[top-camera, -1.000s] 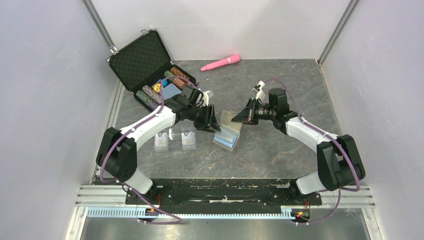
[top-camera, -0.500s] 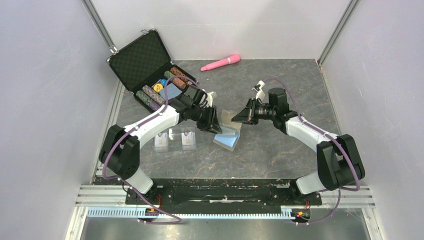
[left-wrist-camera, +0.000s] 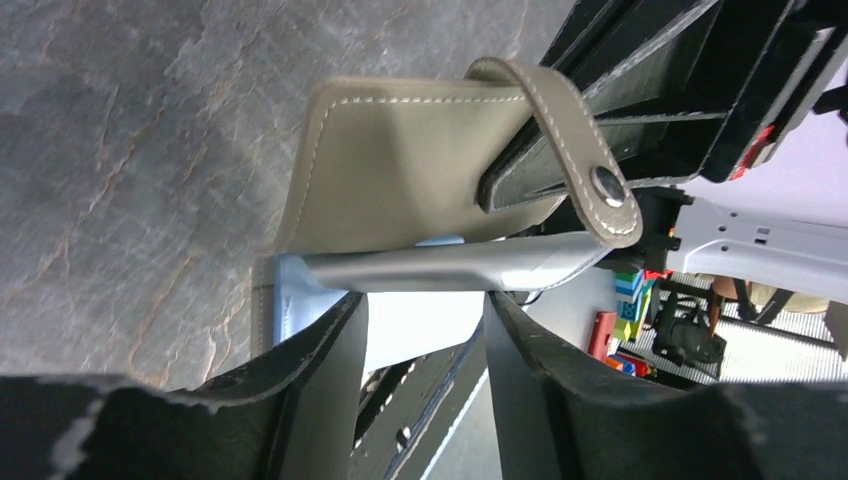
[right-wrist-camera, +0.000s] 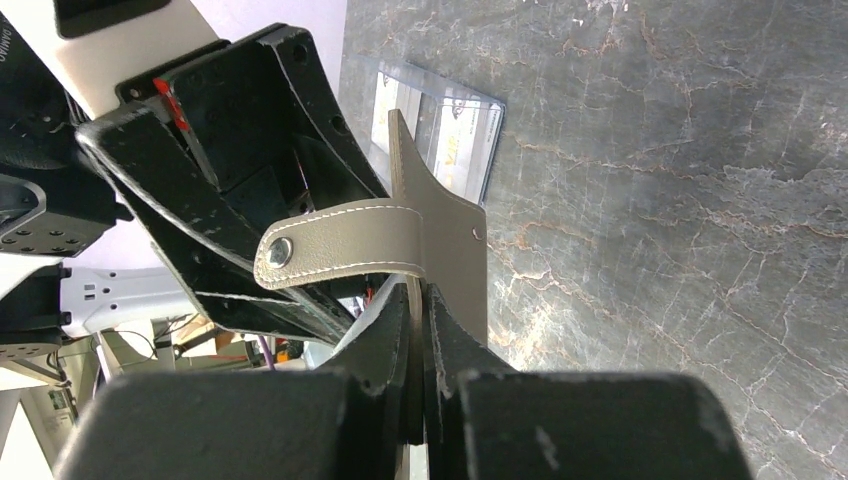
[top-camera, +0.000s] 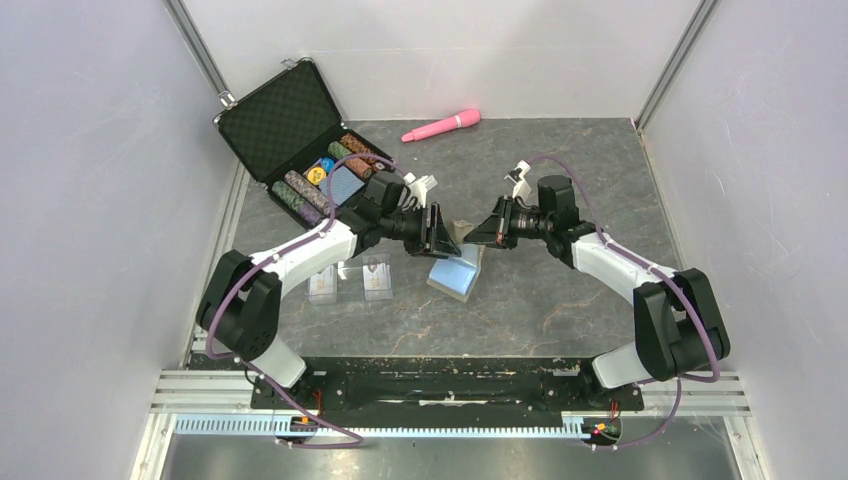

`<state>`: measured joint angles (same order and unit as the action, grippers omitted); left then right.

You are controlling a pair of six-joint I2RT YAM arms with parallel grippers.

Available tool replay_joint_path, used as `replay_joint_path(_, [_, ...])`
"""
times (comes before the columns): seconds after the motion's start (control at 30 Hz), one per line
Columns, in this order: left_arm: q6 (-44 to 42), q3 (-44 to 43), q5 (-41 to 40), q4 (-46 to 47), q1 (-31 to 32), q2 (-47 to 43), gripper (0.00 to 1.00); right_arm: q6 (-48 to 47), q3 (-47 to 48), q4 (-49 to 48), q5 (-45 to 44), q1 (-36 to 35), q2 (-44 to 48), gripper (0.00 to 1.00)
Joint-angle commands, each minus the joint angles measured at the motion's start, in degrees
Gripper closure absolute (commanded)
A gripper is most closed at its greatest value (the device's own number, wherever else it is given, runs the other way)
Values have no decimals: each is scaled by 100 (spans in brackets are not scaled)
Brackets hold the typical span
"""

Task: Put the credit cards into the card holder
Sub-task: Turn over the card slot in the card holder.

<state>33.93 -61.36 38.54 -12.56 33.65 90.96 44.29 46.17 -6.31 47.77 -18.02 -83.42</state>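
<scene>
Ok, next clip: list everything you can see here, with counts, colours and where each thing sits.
credit cards: two, pale with an orange mark, in clear plastic on the table left of the card holder
card holder: one, tan with light-blue lining, mid-table, one flap lifted
black case: one, open, far left corner
poker chips: several rows, mixed colours, inside the case
blue deck: one, inside the case among the chips
pink stick: one, near the far edge
table: one, dark grey, marbled
left gripper: black, jaws apart at the holder's blue lining; whether they hold a card is unclear
right gripper: black, jaws shut on the holder's tan flap
</scene>
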Motion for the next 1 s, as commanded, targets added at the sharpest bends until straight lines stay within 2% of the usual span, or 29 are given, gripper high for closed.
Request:
replay_joint_path(0.0, [760, 100, 385, 1522, -98, -343, 41, -18, 123, -72, 200, 18, 240, 100])
replay_joint_path(0.27, [849, 277, 443, 2229, -233, -799, 27, 192, 59, -86, 436, 22, 387, 100])
replay_joint_path(0.6, [708, 350, 559, 2227, -253, -836, 26, 993, 67, -593, 776, 18, 488, 100])
replay_joint_path(0.67, [314, 162, 414, 1715, -254, -866, 27, 1051, 80, -638, 778, 18, 516, 100])
replay_joint_path(0.8, [-803, -437, -383, -271, -257, -871, 28, 1026, 116, -637, 740, 18, 532, 100])
replay_joint_path(0.87, [-1159, -664, -408, -971, -270, -797, 28, 975, 111, -632, 701, 24, 526, 100])
replay_joint_path(0.97, [-1257, -713, -305, -1493, -270, -780, 30, 882, 102, -591, 630, 18, 493, 100])
